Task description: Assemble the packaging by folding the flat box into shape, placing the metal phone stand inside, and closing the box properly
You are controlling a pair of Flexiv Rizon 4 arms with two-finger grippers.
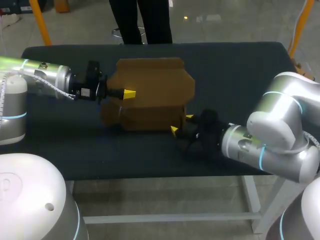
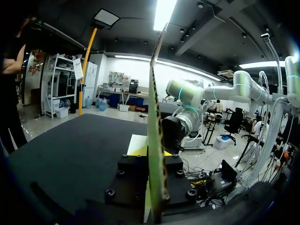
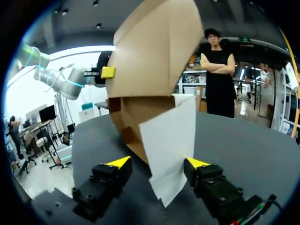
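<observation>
The box [image 1: 150, 95] stands half-formed on the table [image 1: 240, 65]. The left gripper [image 1: 128, 94] is clamped on its left flap. The right gripper [image 1: 182, 124] sits spread at its right front corner, a white sheet [image 3: 171, 150] loose between the fingers [image 3: 118, 162]. Likely light, springy card: grip flaps near creases, not edges.

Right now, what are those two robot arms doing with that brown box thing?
They are folding a cardboard box into shape. The left gripper pinches one panel of the half-folded box. The right gripper sits at the box's near corner, fingers open, with a pale flap between them. No phone stand is in sight, and the box is not closed yet.
</observation>
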